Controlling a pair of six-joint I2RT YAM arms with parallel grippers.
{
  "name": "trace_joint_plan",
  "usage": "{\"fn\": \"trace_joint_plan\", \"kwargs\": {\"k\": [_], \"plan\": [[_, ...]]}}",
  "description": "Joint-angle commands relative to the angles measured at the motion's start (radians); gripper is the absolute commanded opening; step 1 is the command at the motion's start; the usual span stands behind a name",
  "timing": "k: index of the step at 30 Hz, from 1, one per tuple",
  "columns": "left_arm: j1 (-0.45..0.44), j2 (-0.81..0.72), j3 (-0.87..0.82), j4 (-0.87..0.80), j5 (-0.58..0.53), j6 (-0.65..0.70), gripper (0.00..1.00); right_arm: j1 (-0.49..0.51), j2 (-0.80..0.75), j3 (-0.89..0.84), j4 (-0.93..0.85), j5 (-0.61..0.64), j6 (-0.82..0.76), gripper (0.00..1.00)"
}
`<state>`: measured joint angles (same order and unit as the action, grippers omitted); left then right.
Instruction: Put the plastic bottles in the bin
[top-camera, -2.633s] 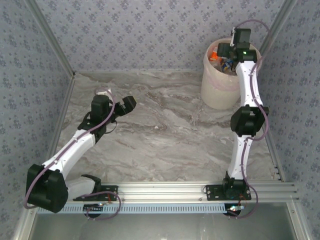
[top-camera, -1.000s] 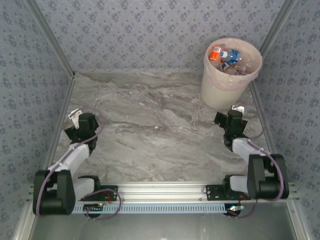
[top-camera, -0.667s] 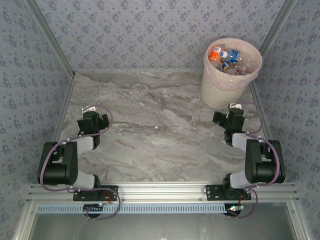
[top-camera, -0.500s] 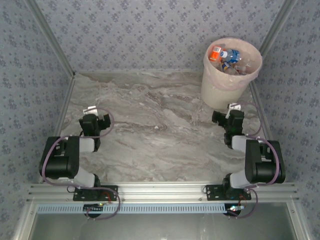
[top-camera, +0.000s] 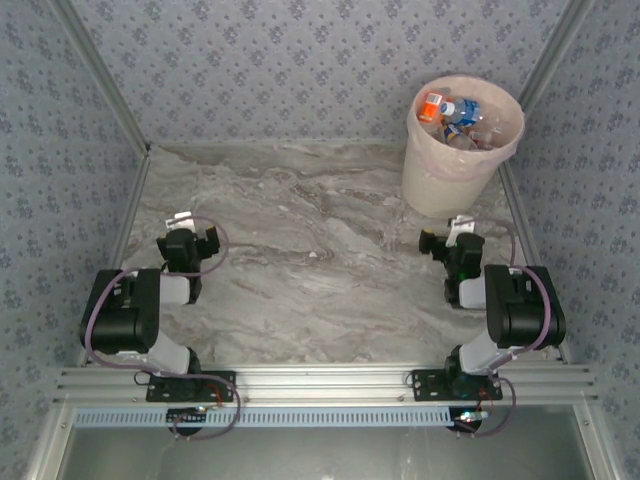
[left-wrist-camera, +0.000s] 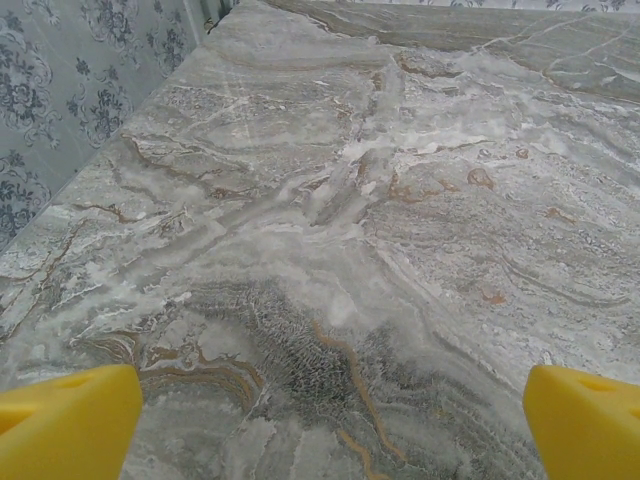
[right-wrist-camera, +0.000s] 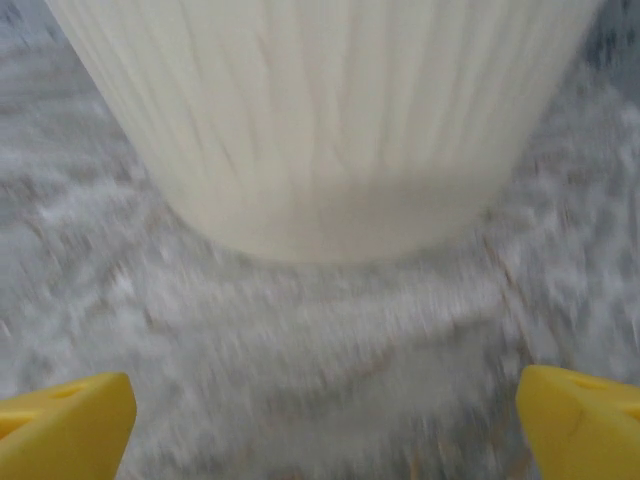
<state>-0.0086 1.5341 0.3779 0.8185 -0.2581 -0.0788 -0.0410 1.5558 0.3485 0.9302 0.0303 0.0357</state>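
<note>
Table (top-camera: 320, 270): grey-veined marble top, enclosed by blue floral walls (top-camera: 300, 70) on three sides.

Rail (top-camera: 330, 382): aluminium, along the near edge, carrying both arm bases.

Bin (top-camera: 440, 185): tall, round, cream-white, lined with a pale-pink bag. It stands upright in the far right corner of the table. In the right wrist view its ribbed lower wall (right-wrist-camera: 320, 120) rises just ahead of the fingers, blurred.

Left arm (top-camera: 125, 320): folded low near its base on the left side of the table.

Right arm (top-camera: 520, 310): folded low on the right side, just in front of the bin.

Left gripper (top-camera: 190, 240): jaws spread wide, holding nothing. The wrist view shows the gripper (left-wrist-camera: 325, 420) with yellow fingertips (left-wrist-camera: 70, 420) at the frame corners and bare marble between them.

Right gripper (top-camera: 445, 240): jaws spread wide, holding nothing, pointed toward the bin's foot; the wrist view (right-wrist-camera: 320, 425) shows table between its tips.

Bottles (top-camera: 455, 115): small, clear, piled inside the bin. An orange label (top-camera: 433, 105) and a blue label (top-camera: 466, 108) lie uppermost. The count cannot be told.
</note>
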Motion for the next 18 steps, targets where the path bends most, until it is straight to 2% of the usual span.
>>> {"fn": "trace_joint_plan", "kwargs": {"k": [1,7,12,18], "plan": [[-0.005,-0.004,0.01,0.038,-0.015,0.004,0.98,0.014,-0.017,0.022,-0.048,0.029,-0.02,1.0],[-0.005,-0.004,0.01,0.039,-0.013,0.003,0.98,0.016,-0.014,0.019,-0.038,0.035,-0.026,1.0],[-0.006,-0.004,0.01,0.039,-0.014,0.003,0.98,0.009,-0.01,0.028,-0.068,-0.015,-0.02,1.0],[-0.005,-0.005,0.01,0.039,-0.013,0.003,0.98,0.013,-0.014,0.023,-0.051,0.009,-0.023,1.0]]}}
